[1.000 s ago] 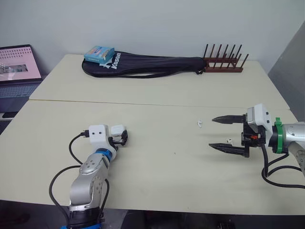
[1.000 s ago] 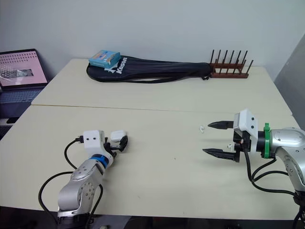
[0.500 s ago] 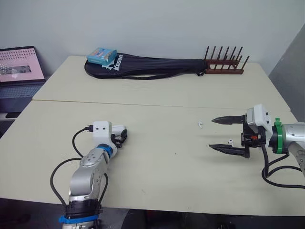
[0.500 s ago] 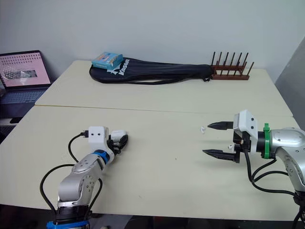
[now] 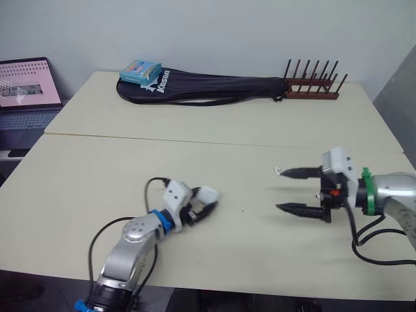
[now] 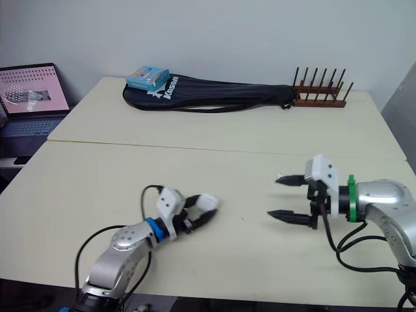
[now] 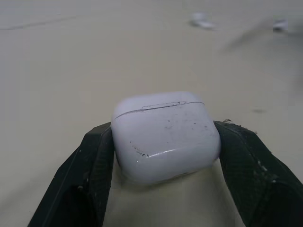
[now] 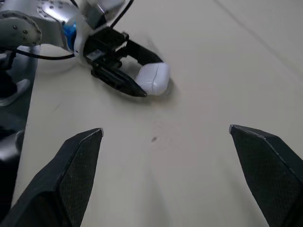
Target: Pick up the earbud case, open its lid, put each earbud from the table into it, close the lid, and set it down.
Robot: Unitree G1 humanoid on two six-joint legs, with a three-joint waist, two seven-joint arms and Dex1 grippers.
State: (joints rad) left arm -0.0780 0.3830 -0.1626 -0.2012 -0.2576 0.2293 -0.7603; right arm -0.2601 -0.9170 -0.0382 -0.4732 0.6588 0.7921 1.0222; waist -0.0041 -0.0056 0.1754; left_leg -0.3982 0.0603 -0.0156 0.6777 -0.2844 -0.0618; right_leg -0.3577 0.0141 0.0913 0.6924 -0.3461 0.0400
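Left arm [image 5: 132, 246]: silver, bent at the elbow, forearm lying low over the near part of the table and reaching toward the right; blue ring at the wrist [image 5: 158, 221].
Left gripper [image 5: 205, 203]: two black fingers [image 7: 90, 168] pressed against opposite sides of the white earbud case [image 7: 165, 135], lid closed.
Right arm [image 5: 393, 195]: silver, coming in from the right, forearm roughly level; green ring at the wrist [image 5: 365, 194].
Right gripper [image 5: 281, 190]: fingers [image 8: 78, 165] spread wide, tips pointing toward the left gripper, nothing between them.
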